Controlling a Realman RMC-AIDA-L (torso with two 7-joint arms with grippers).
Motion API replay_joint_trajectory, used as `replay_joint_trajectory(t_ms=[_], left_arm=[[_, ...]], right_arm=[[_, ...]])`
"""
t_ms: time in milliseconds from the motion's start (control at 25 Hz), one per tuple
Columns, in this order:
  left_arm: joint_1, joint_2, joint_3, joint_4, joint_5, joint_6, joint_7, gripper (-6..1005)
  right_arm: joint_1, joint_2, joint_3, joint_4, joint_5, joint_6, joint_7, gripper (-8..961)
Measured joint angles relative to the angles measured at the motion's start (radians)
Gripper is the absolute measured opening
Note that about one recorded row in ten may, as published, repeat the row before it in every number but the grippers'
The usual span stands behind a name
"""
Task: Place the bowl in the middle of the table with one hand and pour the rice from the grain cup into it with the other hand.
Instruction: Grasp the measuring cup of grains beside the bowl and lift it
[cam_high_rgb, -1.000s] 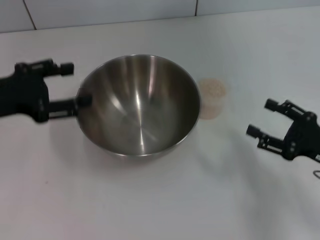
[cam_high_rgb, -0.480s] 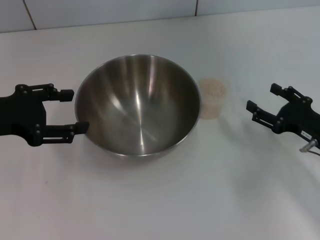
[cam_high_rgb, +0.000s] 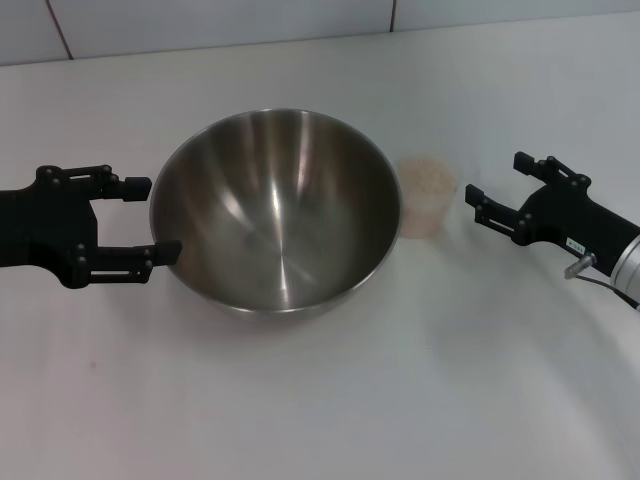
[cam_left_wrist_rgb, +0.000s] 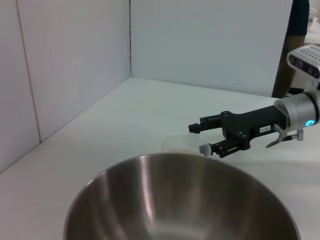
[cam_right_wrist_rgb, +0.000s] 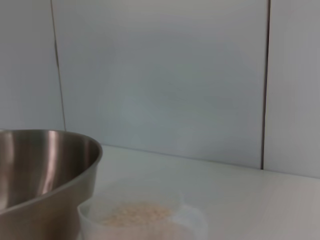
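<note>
One bowl (cam_high_rgb: 275, 210), one grain cup (cam_high_rgb: 427, 196), two pincers.

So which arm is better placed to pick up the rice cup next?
The right. Its open claw faces the small clear plastic cup of rice from just beside it, with nothing between. The left claw, also open, sits at the far side of the large stainless-steel bowl, which blocks its way.

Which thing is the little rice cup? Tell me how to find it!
Find the big shiny bowl in the middle of the white table. Right beside it, on the side of the right gripper, stands the grain cup. It's small, clear and full of pale rice.
</note>
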Motion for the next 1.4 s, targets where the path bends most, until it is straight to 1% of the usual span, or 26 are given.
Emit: replay_joint_trajectory(t_ms=[240, 520, 640, 1080, 1320, 1400], left_arm=[[0.000, 0.000, 0.000, 0.000, 0.001, -0.005, -0.005, 799], [-0.004, 0.000, 0.000, 0.001, 0.001, -0.007, -0.012, 799], [-0.007, 0.000, 0.000, 0.001, 0.003, -0.007, -0.012, 799], [-0.009, 0.000, 0.000, 0.001, 0.012, -0.009, -0.014, 798], [-0.016, -0.002, 0.000, -0.003, 0.030, -0.010, -0.015, 798], [-0.019, -0.003, 0.000, -0.006, 0.030, -0.010, -0.016, 798]], right_arm=[[0.033, 0.008, 0.007, 0.000, 0.004, 0.053, 0.000, 835], [0.057, 0.012, 0.011, 0.000, 0.005, 0.074, 0.000, 825], [0.073, 0.015, 0.034, 0.000, 0.007, 0.097, 0.000, 819], [0.084, 0.017, 0.031, 0.002, 0.007, 0.100, -0.007, 798], [0.085, 0.020, 0.028, 0.002, 0.007, 0.095, -0.027, 603], [0.085, 0.020, 0.029, 0.002, 0.008, 0.095, -0.033, 506]])
